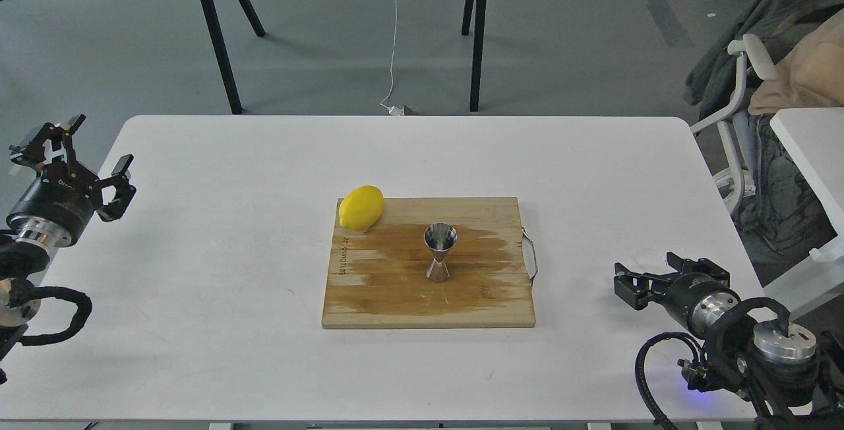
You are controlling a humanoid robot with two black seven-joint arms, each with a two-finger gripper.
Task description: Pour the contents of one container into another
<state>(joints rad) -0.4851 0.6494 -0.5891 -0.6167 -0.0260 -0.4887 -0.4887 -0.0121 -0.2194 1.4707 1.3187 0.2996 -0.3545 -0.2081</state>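
The steel jigger (440, 252) stands upright in the middle of the wooden cutting board (395, 305). The clear glass cup (647, 257) shows only faintly on the table at the right. It sits between and just behind the spread fingers of my right gripper (649, 272), which is open and low over the table. I cannot tell whether a finger touches the glass. My left gripper (82, 153) hangs open and empty over the table's left edge, far from both containers.
A yellow lemon (361, 207) lies on the board's far left corner. The board has a wire handle (531, 258) on its right side. A chair with clothes (758, 87) and a second white table (811, 146) stand to the right.
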